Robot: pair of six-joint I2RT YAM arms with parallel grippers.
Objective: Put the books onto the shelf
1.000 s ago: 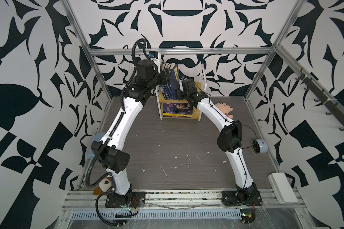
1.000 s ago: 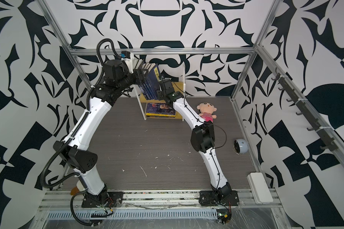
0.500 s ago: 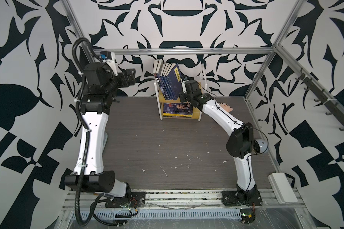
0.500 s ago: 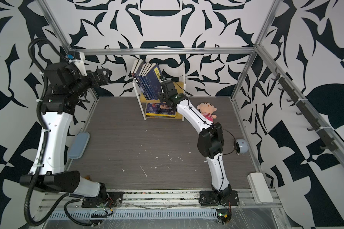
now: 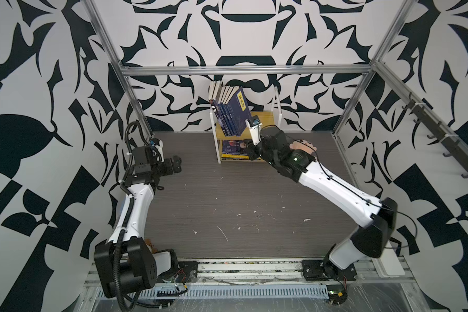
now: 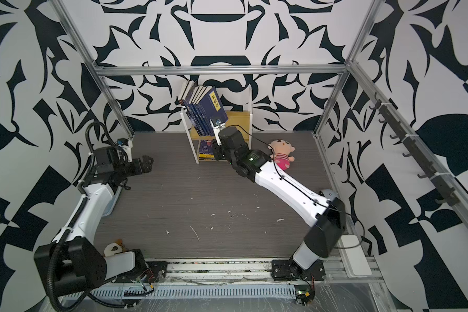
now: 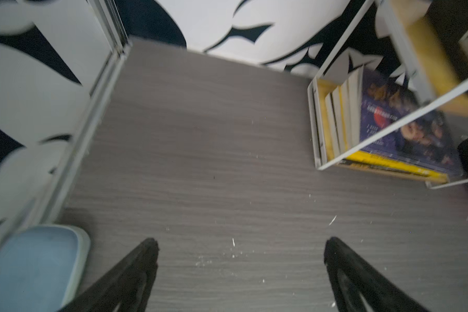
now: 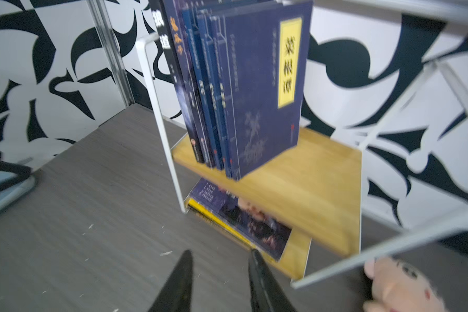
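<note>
The shelf point(image 5: 262, 118) point(image 6: 235, 118) stands at the back wall. Several navy books point(image 5: 229, 113) point(image 6: 203, 110) point(image 8: 254, 94) stand on its upper board point(image 8: 308, 183), leaning left against the white frame. More books point(image 5: 234, 150) point(image 6: 207, 151) point(image 8: 241, 218) point(image 7: 403, 129) lie flat on the lower tier, a yellow one underneath. My right gripper point(image 5: 250, 151) point(image 6: 218, 152) point(image 8: 220, 254) hangs in front of the upright books, partly open and empty. My left gripper point(image 5: 177, 166) point(image 6: 146, 164) point(image 7: 239, 243) is far to the left above the floor, wide open and empty.
A pink plush doll point(image 5: 303, 146) point(image 6: 281, 154) point(image 8: 400, 286) lies right of the shelf, partly behind my right arm. A pale blue tray point(image 6: 114, 200) point(image 7: 33, 267) sits by the left wall. A white box point(image 6: 355, 256) and a grey ball point(image 6: 327, 193) are at the right edge.
The left arm pulled away from the shelf, swung left and came down low, its jaws opening. The right gripper opened and rose back from the upright books.
</note>
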